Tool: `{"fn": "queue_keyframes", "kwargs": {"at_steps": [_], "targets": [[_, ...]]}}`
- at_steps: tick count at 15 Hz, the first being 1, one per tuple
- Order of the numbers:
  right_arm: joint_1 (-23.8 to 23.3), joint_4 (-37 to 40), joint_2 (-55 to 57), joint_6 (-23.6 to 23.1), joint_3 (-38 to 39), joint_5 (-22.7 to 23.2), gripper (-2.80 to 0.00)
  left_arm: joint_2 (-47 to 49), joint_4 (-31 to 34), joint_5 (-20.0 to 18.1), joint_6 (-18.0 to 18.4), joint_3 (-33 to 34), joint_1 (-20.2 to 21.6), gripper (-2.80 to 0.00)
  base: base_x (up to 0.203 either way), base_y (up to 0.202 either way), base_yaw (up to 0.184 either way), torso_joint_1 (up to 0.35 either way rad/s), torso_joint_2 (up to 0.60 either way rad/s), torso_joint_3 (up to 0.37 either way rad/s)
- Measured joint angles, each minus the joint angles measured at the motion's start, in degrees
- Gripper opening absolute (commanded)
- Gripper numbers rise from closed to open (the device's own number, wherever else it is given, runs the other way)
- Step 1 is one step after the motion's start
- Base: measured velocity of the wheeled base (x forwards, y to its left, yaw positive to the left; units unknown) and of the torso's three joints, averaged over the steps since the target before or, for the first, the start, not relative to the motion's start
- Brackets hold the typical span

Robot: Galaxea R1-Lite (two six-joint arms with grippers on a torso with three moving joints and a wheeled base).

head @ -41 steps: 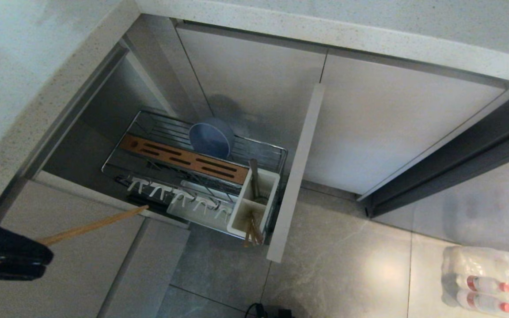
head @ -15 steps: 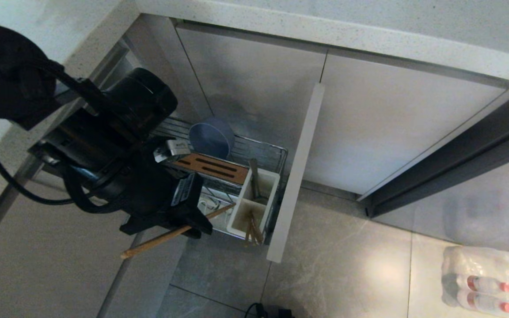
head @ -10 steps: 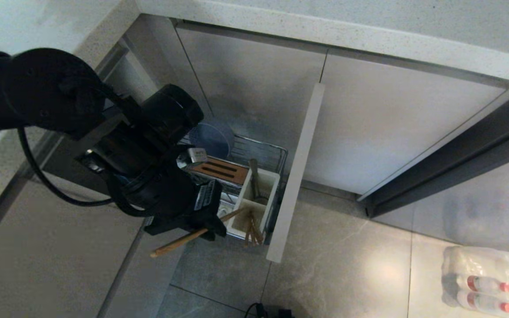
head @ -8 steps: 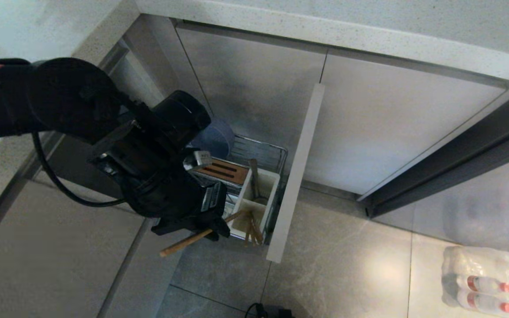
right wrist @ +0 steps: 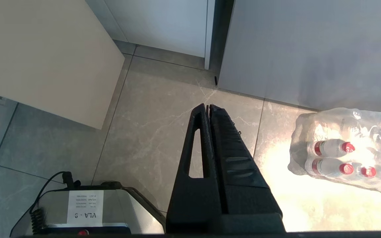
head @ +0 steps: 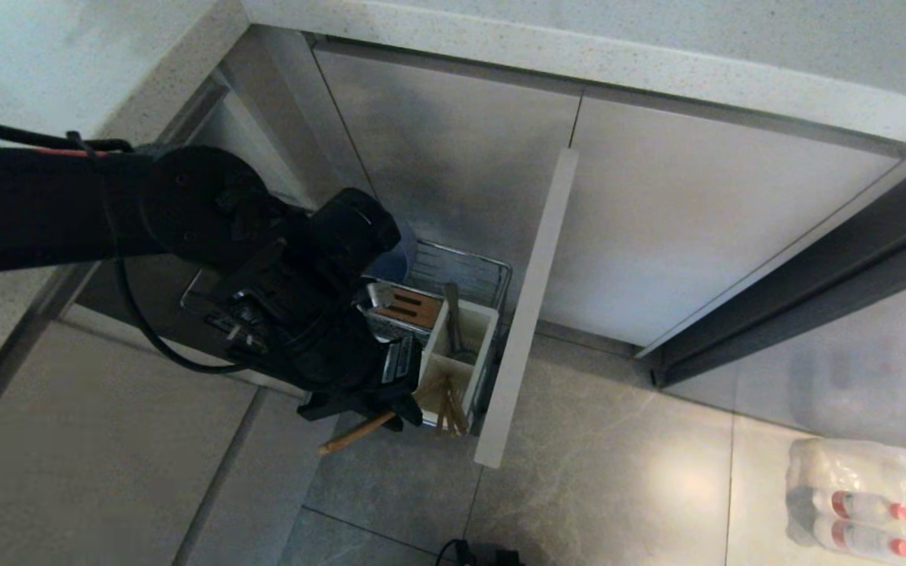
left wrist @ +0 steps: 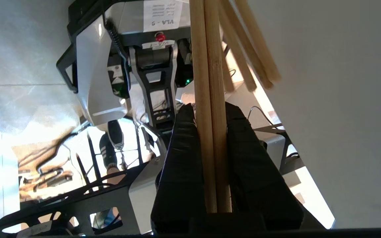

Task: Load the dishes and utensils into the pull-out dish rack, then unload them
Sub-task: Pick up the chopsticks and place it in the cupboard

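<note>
- Left of centre in the head view, our left gripper [head: 378,413] clamps the chopsticks [head: 347,436] midway, tips at the caddy [head: 429,369].
- They look light, stiff and slippery; we'd keep gripping mid-shaft.
- Our right gripper [right wrist: 208,107] hangs closed, empty.

"VLA - 9" on base label [right wrist: 85,205]

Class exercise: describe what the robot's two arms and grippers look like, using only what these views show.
The left arm is matte black, with round joint housings, a looping black cable and a thin red line. The left gripper and right gripper each have long, tapering black fingers with ribbed inner pads.
</note>
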Motion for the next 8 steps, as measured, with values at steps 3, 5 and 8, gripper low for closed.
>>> {"fn": "queue_keyframes", "kwargs": {"at_steps": [3,5,8], "targets": [[0.0,0.0,0.0,0.0,0.0,0.0,-2.80,1.7,-2.1,0.0,0.0,0.3,0.3,-2.80,0.000,0.000,0.000,0.000,0.00,0.000],[0.0,0.0,0.0,0.0,0.0,0.0,-2.80,3.0,-4.2,0.0,0.0,0.3,0.7,-2.80,0.000,0.000,0.000,0.000,0.00,0.000],[0.0,0.0,0.0,0.0,0.0,0.0,-2.80,4.8,-7.2,0.0,0.2,0.3,1.4,-2.80,0.000,0.000,0.000,0.000,0.00,0.000]]}}
